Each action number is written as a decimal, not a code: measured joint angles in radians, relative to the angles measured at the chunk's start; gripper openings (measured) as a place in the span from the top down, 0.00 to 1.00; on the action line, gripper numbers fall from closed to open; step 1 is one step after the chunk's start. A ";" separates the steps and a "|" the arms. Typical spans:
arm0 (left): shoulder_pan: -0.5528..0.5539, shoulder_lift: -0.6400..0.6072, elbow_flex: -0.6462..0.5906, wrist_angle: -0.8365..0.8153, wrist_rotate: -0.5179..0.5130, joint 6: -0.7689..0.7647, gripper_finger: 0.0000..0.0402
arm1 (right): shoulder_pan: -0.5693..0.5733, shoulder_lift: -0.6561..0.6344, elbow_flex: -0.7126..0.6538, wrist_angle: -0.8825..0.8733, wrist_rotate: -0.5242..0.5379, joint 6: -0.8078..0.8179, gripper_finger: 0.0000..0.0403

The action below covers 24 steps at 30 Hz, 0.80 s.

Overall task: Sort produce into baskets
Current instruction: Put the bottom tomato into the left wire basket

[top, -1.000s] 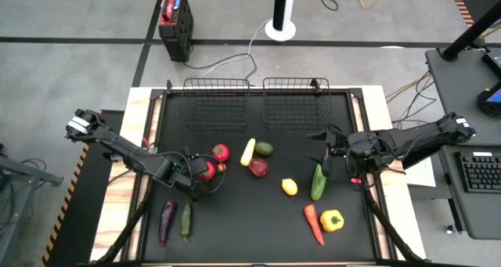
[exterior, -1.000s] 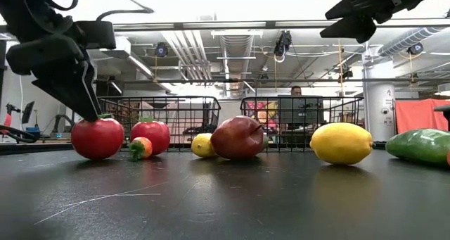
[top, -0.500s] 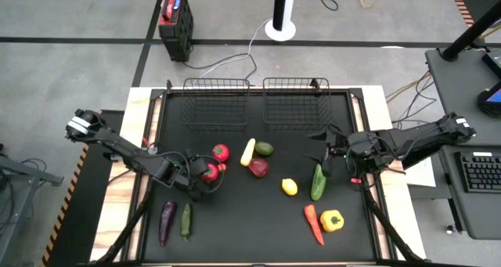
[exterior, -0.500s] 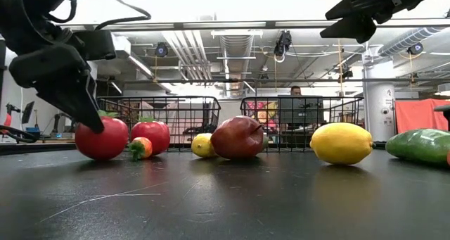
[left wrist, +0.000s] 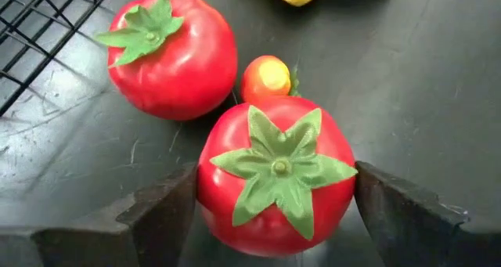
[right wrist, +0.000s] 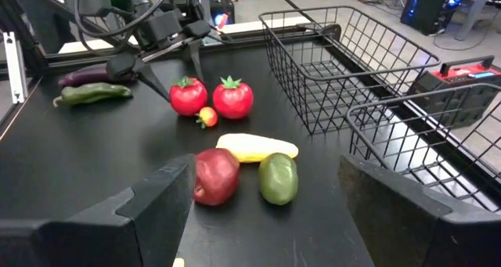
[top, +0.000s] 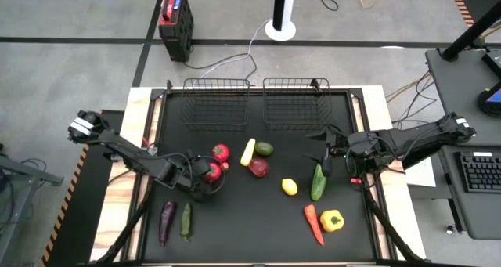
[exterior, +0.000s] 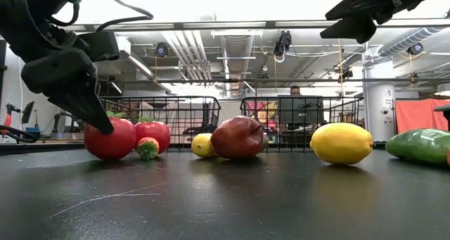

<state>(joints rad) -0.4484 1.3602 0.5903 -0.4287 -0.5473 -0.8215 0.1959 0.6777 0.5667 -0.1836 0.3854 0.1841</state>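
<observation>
Straddling a red tomato [left wrist: 272, 175], the left hand [top: 205, 175] stands wide apart; fingers [left wrist: 160, 212] beside its flanks.

We see a second tomato [left wrist: 168, 52] and a small orange fruit [left wrist: 264, 77] crowding the tomato [left wrist: 272, 173] bracketed by the left gripper [left wrist: 272, 212]; open mat [top: 235, 220] lies nearer us.

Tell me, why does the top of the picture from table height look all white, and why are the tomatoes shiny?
Low view: bright ceiling lights wash the top out white, leaving the left gripper a dark shape. Left wrist view: those lights leave soft white glints on the tomatoes, with a faint shadow beneath them on the table.
</observation>
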 joint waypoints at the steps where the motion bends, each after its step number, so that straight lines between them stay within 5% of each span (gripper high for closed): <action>1: 0.000 0.000 0.008 -0.011 0.004 0.000 0.23 | 0.000 0.000 0.000 0.000 0.000 0.000 0.25; 13: -0.007 -0.029 0.221 -0.310 0.012 0.077 0.23 | 0.000 0.000 0.000 -0.005 0.000 -0.002 0.25; 24: 0.140 -0.155 0.464 -0.404 -0.200 0.521 0.23 | 0.000 0.000 0.000 -0.005 0.000 -0.002 0.25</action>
<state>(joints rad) -0.3084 1.2052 1.0547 -0.8325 -0.7468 -0.3001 0.1959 0.6777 0.5663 -0.1883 0.3853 0.1822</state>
